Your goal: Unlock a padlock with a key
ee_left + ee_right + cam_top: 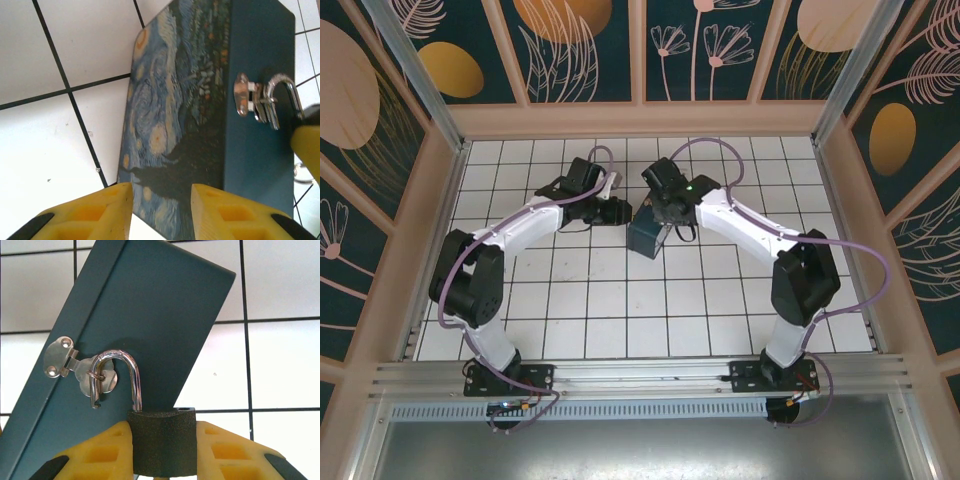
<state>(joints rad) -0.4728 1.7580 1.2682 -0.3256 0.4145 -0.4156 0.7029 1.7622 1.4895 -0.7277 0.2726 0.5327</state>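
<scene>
Right fingers (105,452) clamp the padlock (161,440) by its grainy dark body at the box (150,305) front, 1 shackle leg free, still hooked through the hasp (62,357). It looks small, stiff and light, so I'd grip the body, not the slick shackle. Left fingers (100,217) gape empty by the box's painted face.

Two arms folded at the elbow, wrists drawn close together in the middle.
The left arm (485,270) rises from its base at 7 o'clock, bends, and reaches toward 1 o'clock. The left gripper (162,195) holds its yellow fingers (100,212) apart with nothing between them. The right arm (790,265) rises from 5 o'clock and reaches toward 10 o'clock. The right gripper (162,442) has its fingers (102,457) pressed against both sides of the padlock (161,437).
</scene>
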